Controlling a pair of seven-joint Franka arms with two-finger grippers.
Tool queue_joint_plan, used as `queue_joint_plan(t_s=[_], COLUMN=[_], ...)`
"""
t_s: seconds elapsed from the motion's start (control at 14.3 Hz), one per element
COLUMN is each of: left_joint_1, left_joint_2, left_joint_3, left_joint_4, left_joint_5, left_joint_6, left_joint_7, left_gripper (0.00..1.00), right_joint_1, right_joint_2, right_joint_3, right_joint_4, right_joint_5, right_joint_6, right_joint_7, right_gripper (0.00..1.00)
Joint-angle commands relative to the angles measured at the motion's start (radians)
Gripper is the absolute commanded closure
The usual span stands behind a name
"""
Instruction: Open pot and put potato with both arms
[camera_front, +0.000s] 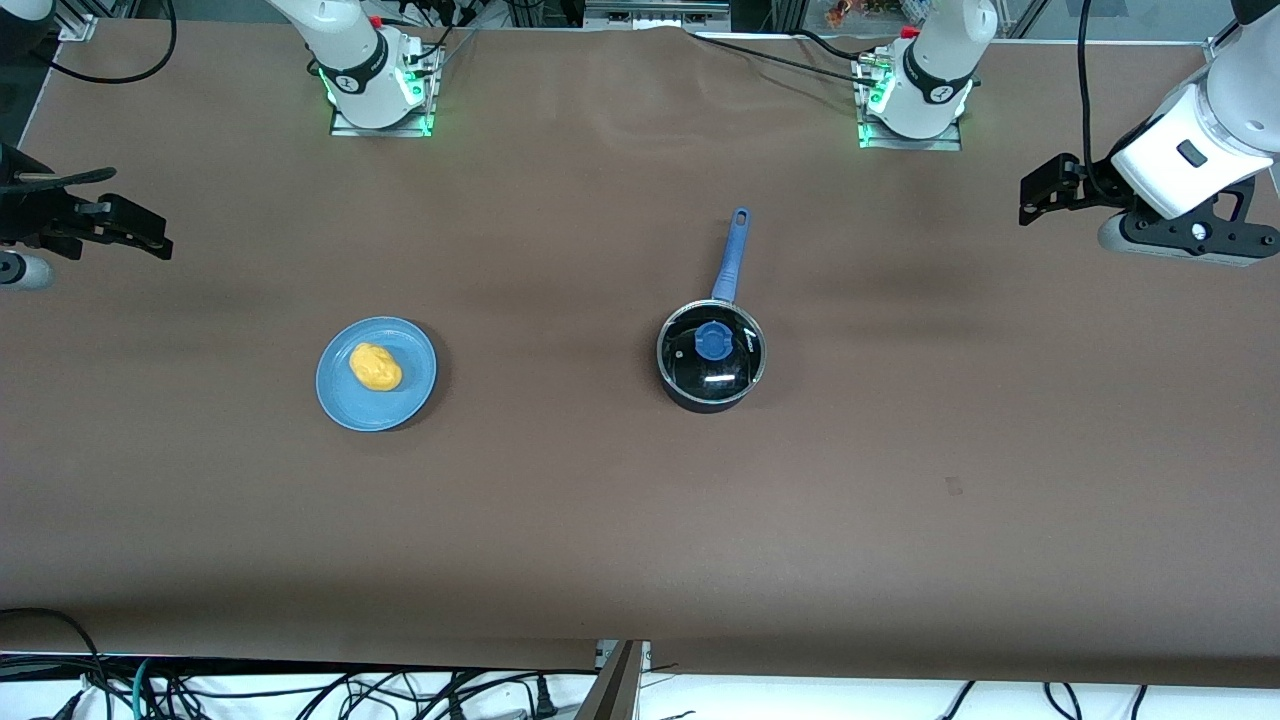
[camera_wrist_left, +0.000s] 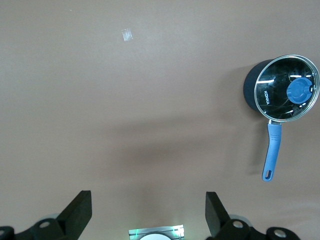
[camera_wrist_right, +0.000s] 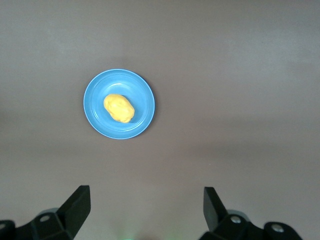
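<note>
The black pot (camera_front: 711, 362) stands near the table's middle with its glass lid on, blue knob (camera_front: 712, 341) up and blue handle (camera_front: 731, 257) pointing toward the robots' bases. The yellow-orange potato (camera_front: 375, 367) lies on a light-blue plate (camera_front: 335, 395) toward the right arm's end. My left gripper (camera_front: 1045, 190) hangs open and empty over the left arm's end of the table. My right gripper (camera_front: 130, 230) hangs open and empty over the right arm's end. The left wrist view shows the pot (camera_wrist_left: 265, 95) off beside the open gripper (camera_wrist_left: 148, 210). The right wrist view shows the potato (camera_wrist_right: 119, 107) ahead of the open gripper (camera_wrist_right: 146, 207).
The two arm bases (camera_front: 375, 90) (camera_front: 915, 100) stand along the table's edge farthest from the front camera. A small pale mark (camera_front: 953, 487) lies on the brown table nearer to the front camera than the pot. Cables hang below the table's near edge.
</note>
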Motion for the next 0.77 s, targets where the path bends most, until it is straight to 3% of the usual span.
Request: queue_joint_plan(t_s=[0.0, 0.49, 0.7], left_joint_1=[-0.003, -0.004, -0.008], left_joint_2=[0.003, 0.011, 0.064], left_joint_3=[-0.006, -0.006, -0.006], left_joint_4=[0.017, 0.016, 0.019], left_joint_5=[0.023, 0.015, 0.016], left_joint_6=[-0.017, -0.031, -0.049], left_joint_7=[0.02, 0.014, 0.017], left_gripper=[0.0, 0.0, 0.0], right_joint_1=[-0.009, -0.01, -0.01], right_joint_2=[-0.006, -0.006, -0.006], right_joint_3=[0.009, 0.007, 0.007], right_joint_4=[0.005, 0.007, 0.007], right_joint_5=[0.006, 0.004, 0.004], right_joint_6=[-0.015, -0.015, -0.015], right_joint_7=[-0.01, -0.01, -0.01], right_gripper=[0.0, 0.0, 0.0])
